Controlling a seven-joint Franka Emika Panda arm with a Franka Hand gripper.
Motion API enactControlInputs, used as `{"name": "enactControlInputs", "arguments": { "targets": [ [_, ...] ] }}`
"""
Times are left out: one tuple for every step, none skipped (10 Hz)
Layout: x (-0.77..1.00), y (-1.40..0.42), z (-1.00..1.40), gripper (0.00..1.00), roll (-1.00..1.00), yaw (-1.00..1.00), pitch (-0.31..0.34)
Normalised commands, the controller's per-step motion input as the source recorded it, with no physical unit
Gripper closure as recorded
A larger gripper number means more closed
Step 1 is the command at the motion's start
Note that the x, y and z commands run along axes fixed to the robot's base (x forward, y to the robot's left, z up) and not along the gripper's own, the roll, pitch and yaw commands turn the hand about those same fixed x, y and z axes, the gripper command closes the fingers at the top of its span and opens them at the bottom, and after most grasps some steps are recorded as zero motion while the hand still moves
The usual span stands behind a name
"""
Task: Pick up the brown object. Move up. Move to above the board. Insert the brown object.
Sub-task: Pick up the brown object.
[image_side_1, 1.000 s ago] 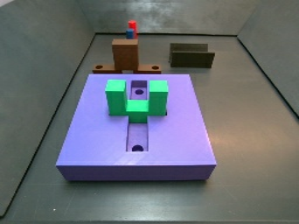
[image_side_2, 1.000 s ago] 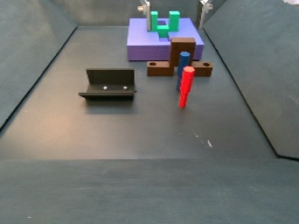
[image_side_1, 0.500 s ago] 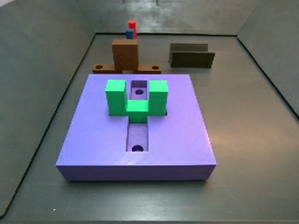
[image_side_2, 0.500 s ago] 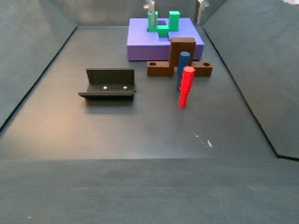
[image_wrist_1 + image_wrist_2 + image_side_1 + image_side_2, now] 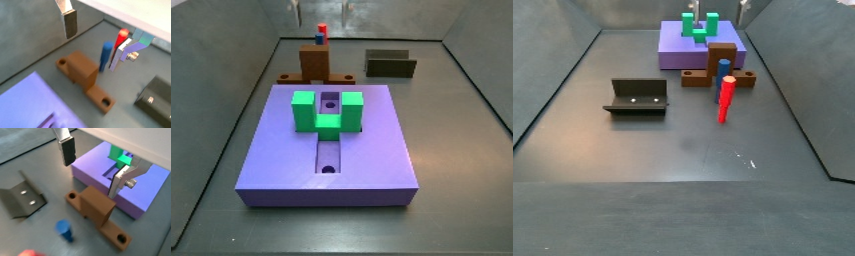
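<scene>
The gripper (image 5: pixel 93 165) hung above the brown object (image 5: pixel 97 208) with its two fingers spread apart and nothing between them; in both wrist views one silver finger (image 5: pixel 69 22) sat to one side of the brown object (image 5: pixel 85 76) and the other finger (image 5: pixel 125 54) to the opposite side, both clear of it.

The brown object stood on the dark floor just beside the short far end of the board (image 5: pixel 331 150), not on it. In a side view its upright block (image 5: pixel 314 60) rose from a flat cross-piece whose ends carried round holes. The board's green U-shaped block (image 5: pixel 327 112) sat astride the central slot, at the middle of the board.

A blue peg (image 5: pixel 724 70) stood a short way from the brown object (image 5: pixel 720 62) on the side away from the board, and a red peg (image 5: pixel 724 98) stood just beyond it. The fixture (image 5: pixel 637 97) sat well apart from the board (image 5: pixel 687 50), on open floor.
</scene>
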Motion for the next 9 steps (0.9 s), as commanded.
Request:
{"name": "enactControlInputs", "arguments": {
  "targets": [
    [0.0,-0.15,-0.31,0.0,0.21,-0.19,0.0],
    [-0.2,0.03,-0.17,0.0,0.12,-0.21,-0.003],
    [-0.33,0.13,-0.14,0.0,0.08,-0.22,-0.034],
    [-0.39,0.16,-0.13,0.0,0.03,-0.17,-0.081],
    [-0.43,0.09,-0.1,0.0,0.0,-0.05,-0.117],
    [-0.13,0.0,-0.12,0.0,-0.03,0.03,-0.113],
    [0.0,0.0,-0.13,0.0,-0.08,0.17,-0.091],
    [0.13,0.0,-0.07,0.0,-0.17,0.26,-0.053],
    [0.15,0.01,-0.03,0.0,-0.18,0.29,-0.034]
  ]
}}
